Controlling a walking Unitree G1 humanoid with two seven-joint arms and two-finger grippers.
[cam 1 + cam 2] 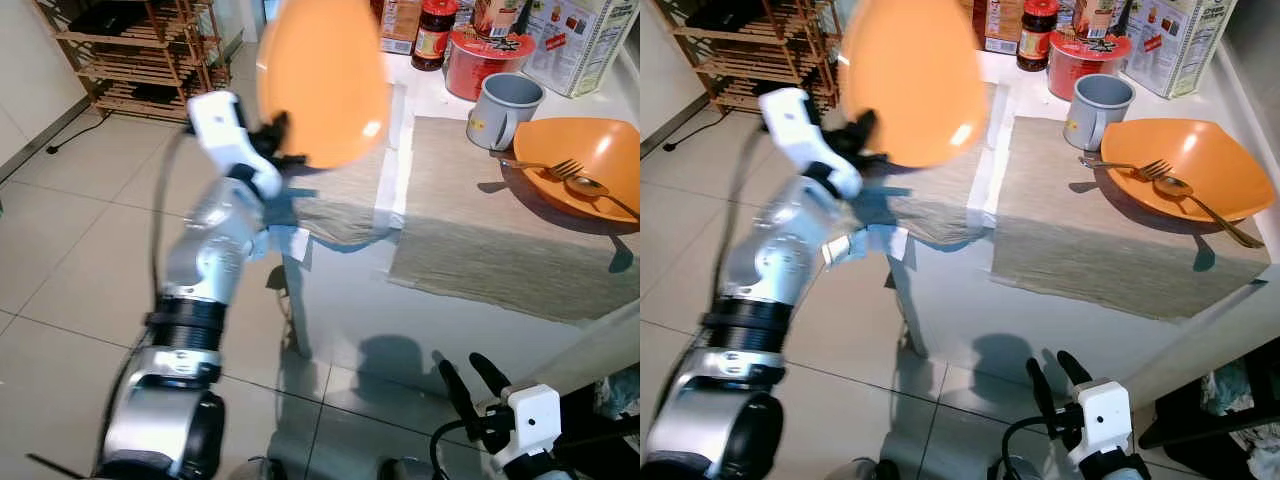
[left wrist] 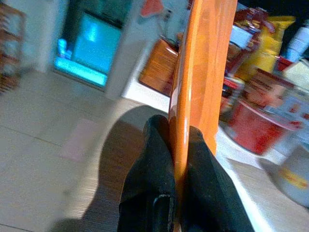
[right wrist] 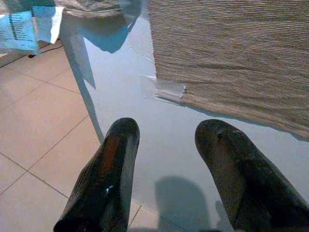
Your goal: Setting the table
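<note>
One place is already laid on the bench (image 1: 350, 320): orange plate (image 1: 590, 150), fork (image 1: 540, 166), spoon (image 1: 590, 187), mug (image 1: 503, 110). The left gripper (image 2: 179, 159) pinches a second plate (image 1: 322, 80) above the bare placemat (image 1: 940, 195); right gripper (image 3: 171, 169) hangs open.

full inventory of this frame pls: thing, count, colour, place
Plate in the air: 1, orange, held by its rim above the table's left end.
Plate on the table: 1, orange, on the right placemat.
Fork: 1, silver, in that plate.
Spoon: 1, metal, in that plate beside the fork.
Mug: 1, grey, at the back edge of the right placemat.
Placemats: 2, beige, side by side on the white table.
Red tin: 1, behind the mug.
Jar: 1, dark, red lid, back of the table.
Cartons: several, back right.
Wooden rack: 1, floor, far left.
Left gripper: shut on the plate's rim.
Right gripper: open, low before the table.
</note>
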